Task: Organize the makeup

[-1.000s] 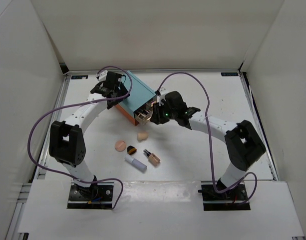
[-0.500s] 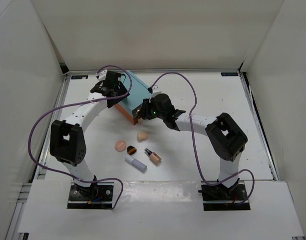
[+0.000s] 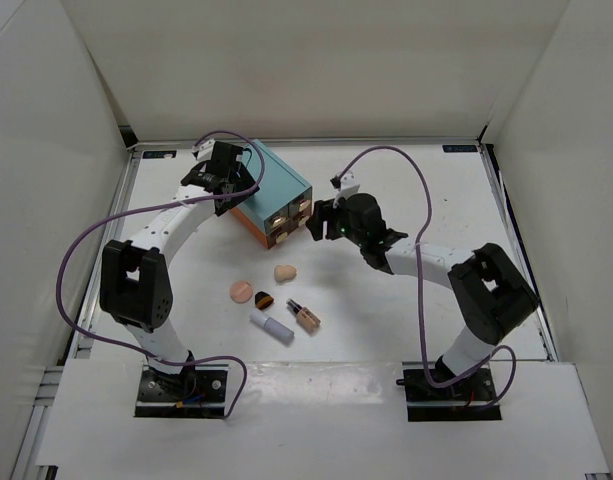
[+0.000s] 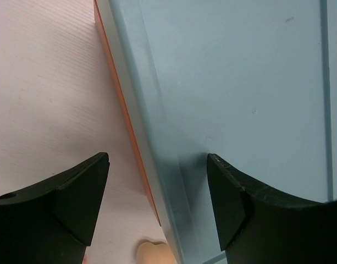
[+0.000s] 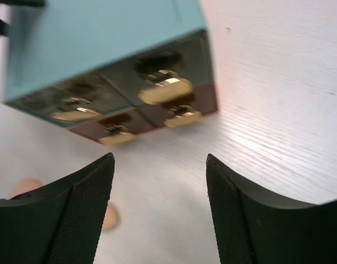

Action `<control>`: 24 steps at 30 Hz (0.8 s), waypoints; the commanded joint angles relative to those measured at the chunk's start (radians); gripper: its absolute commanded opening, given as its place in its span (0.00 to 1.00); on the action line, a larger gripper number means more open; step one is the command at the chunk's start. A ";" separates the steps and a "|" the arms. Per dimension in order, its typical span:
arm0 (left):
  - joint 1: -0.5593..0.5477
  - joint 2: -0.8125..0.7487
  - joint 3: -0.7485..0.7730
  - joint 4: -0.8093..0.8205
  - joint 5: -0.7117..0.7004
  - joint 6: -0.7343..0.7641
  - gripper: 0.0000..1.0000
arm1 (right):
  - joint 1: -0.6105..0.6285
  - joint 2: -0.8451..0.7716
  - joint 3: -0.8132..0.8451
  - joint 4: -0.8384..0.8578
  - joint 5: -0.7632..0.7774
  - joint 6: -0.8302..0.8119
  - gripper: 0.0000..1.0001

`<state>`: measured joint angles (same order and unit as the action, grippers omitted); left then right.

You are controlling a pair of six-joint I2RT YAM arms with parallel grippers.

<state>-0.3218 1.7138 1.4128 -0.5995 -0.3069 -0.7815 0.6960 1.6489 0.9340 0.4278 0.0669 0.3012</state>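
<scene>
Round peach puff [image 3: 241, 291], possibly foam sponge [image 3: 285, 272]

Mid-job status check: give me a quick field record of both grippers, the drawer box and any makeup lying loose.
left gripper: open, empty, jaws either side of the teal box's top edge
right gripper: open, empty, facing the gold knobs
teal box: between the two grippers
drawers: look shut, wrist view blurred
loose makeup: peach puff, beige sponge, small dark piece, white tube, foundation bottle, grouped on the arms' side of the box
</scene>
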 commanded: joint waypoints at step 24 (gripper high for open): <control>0.004 0.010 0.005 -0.137 -0.027 0.041 0.78 | -0.089 0.370 0.127 0.437 -0.226 -0.114 0.81</control>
<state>-0.3218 1.7138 1.4220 -0.6220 -0.3088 -0.7742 0.6144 2.0094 1.0245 0.7944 -0.1627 0.1829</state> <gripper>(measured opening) 0.776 0.811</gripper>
